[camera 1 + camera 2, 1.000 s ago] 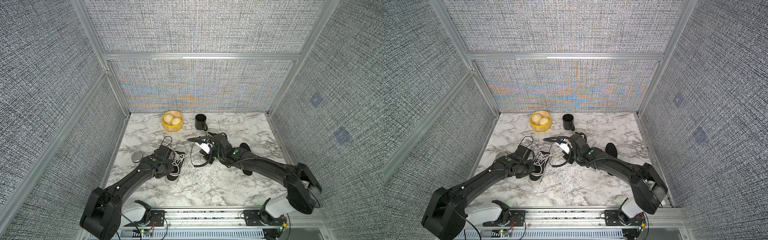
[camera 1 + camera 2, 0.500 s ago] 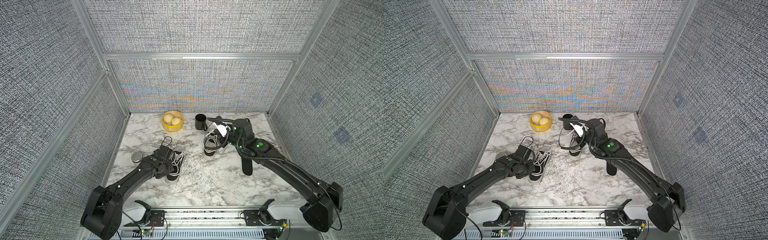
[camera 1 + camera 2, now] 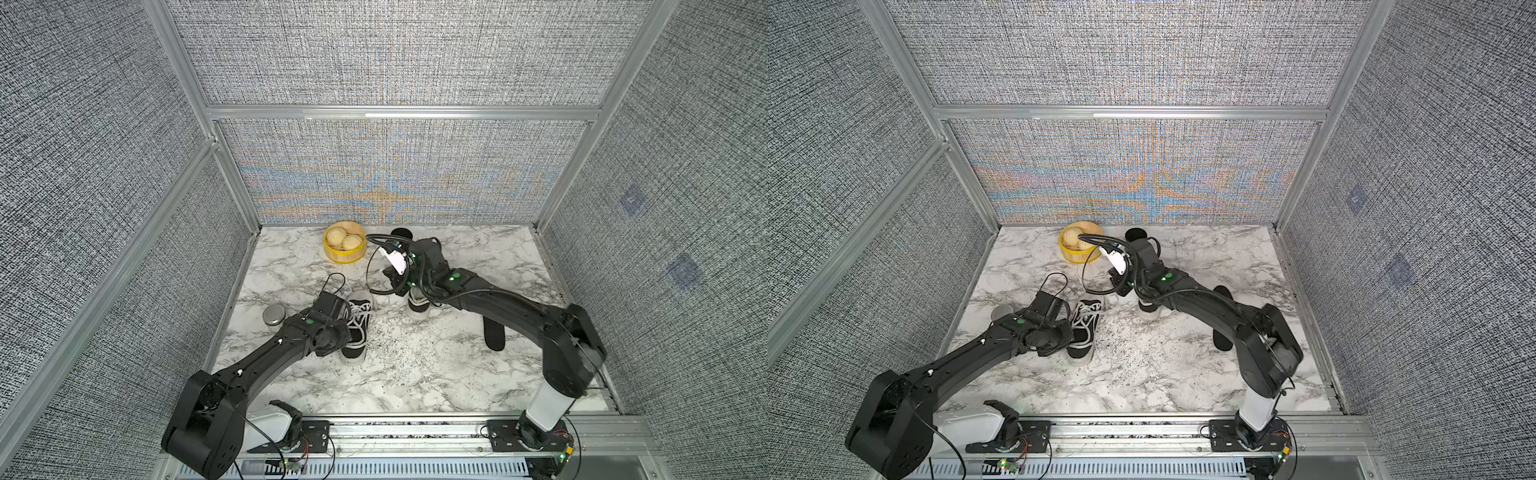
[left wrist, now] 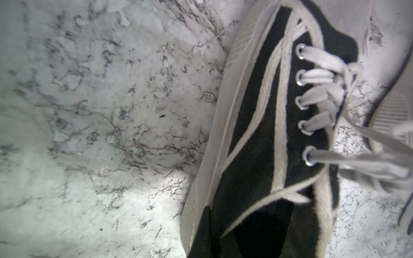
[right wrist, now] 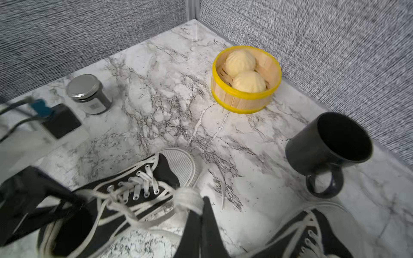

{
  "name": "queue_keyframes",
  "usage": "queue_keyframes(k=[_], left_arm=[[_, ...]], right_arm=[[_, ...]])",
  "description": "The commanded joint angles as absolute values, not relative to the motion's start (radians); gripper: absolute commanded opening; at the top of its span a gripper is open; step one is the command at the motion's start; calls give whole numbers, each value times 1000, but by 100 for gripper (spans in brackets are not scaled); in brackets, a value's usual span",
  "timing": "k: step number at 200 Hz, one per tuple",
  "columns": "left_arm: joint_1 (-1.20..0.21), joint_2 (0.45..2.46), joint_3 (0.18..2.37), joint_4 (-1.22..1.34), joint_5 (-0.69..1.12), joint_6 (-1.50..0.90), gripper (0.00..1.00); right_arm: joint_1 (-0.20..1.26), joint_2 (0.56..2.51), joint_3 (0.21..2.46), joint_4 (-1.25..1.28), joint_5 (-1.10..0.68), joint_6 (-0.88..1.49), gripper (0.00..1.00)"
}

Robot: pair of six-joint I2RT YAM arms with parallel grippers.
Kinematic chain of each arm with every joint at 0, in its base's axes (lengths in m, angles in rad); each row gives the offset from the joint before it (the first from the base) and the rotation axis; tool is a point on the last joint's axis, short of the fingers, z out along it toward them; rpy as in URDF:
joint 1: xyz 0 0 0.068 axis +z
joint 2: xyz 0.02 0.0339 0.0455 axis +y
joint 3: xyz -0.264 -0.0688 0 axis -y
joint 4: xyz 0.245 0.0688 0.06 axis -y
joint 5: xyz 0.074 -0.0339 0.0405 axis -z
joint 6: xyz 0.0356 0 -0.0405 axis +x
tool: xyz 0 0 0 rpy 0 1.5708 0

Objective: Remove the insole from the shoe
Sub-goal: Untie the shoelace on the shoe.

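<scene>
The left gripper (image 4: 220, 242) is almost closed on shoe (image 4: 257, 138) collar; right gripper (image 5: 201, 207) pinches lace (image 5: 187, 197); only top views show insole (image 3: 494, 334).

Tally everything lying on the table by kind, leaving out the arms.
Shoes: 2
Loose insole: 1
Black mug: 1
Lidded jar: 1
Bun basket: 1
Total: 6
</scene>
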State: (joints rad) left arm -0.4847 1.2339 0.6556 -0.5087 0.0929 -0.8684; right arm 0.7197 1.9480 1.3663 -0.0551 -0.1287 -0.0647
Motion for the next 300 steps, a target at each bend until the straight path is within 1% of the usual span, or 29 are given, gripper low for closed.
queue_keyframes(k=[1,7,15,31,43,54,75,83,97,106,122,144,157,195,208,239,247,263,278,300], left_arm=[[-486,1200,642,-485,143,-878,21],[-485,1186,638,-491,142,-874,27],[-485,1167,638,-510,135,-866,35],[-486,1132,651,-570,100,-831,47],[-485,1108,678,-626,60,-793,53],[-485,1090,708,-670,20,-749,57],[-485,1070,754,-701,-55,-655,57],[-484,1066,762,-676,-62,-600,57],[-482,1073,780,-621,-16,-493,57],[-479,1098,802,-611,19,-441,57],[-475,1172,850,-631,53,-393,57],[-455,1244,841,-598,86,-389,57],[-435,1267,822,-571,97,-398,56],[-400,1291,772,-501,128,-413,53],[-397,1308,760,-474,151,-427,49],[-395,1354,760,-467,189,-448,33],[-396,1366,764,-473,197,-449,28],[-394,1374,767,-480,206,-458,19],[-394,1359,760,-472,206,-473,13],[-394,1323,748,-467,197,-503,6]], right_arm=[[718,2021,1402,-21,-90,65,9],[714,2036,1411,-37,-90,77,15],[714,2045,1416,-59,-85,85,24],[711,2022,1406,-95,-48,93,41],[705,1990,1406,-153,-9,101,54],[693,1954,1400,-215,11,97,58],[669,1871,1370,-325,50,110,61],[670,1840,1357,-357,50,126,60],[695,1803,1336,-400,4,173,58],[732,1793,1317,-407,-28,231,57],[822,1782,1268,-364,-79,333,56],[926,1780,1201,-235,-81,494,56],[966,1810,1192,-177,-88,546,56],[1006,1939,1238,-107,-107,598,57],[1012,1988,1262,-107,-109,602,57],[1013,2064,1305,-142,-50,622,56],[1012,2069,1310,-150,-31,627,53],[1005,2074,1315,-164,-1,631,42],[998,2066,1303,-171,21,639,29],[977,2026,1249,-163,55,659,8]])
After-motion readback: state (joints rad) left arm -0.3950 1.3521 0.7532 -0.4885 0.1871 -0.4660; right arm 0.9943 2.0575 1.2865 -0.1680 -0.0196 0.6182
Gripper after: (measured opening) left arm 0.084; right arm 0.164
